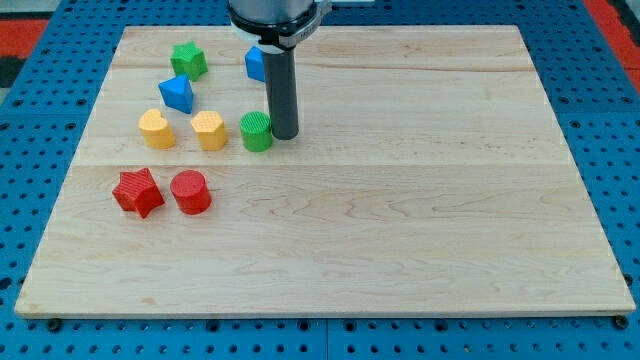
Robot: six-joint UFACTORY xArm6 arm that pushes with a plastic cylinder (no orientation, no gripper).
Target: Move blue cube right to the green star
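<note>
Bench (pixel 400 250): pale wooden board on a blue pegboard surface; items listed near to far, directions as on a clock face with twelve at the view's top.

Red plastic star block (pixel 137 191) and red plastic cylinder block (pixel 190 192): nearest pair, close side by side at the view's left; untouched by the task.

Yellow plastic heart block (pixel 156 129), yellow plastic hexagon-like block (pixel 209 130), green ribbed plastic cylinder block (pixel 256 131): one row further back; the green cylinder lies just beside my tip, at its nine o'clock.

Tool: a straight dark rod with no jaws, so nothing to spread, press together or pinch; my tip (pixel 285 135) rests on the bench at six o'clock of the blue cube, apart from it.

Blue plastic triangular block (pixel 177 93): at seven o'clock of the green star.

Blue plastic cube block (pixel 256 64): the task's thing; partly hidden behind the rod; it sits at three o'clock of the green plastic star block (pixel 188 60), near but with a clear gap.

Progress, as judged: cube already on the star's right-hand side; remaining, at most, a short nudge towards nine o'clock to close the gap; my tip is not placed for that push, being below the cube rather than at its three o'clock.
</note>
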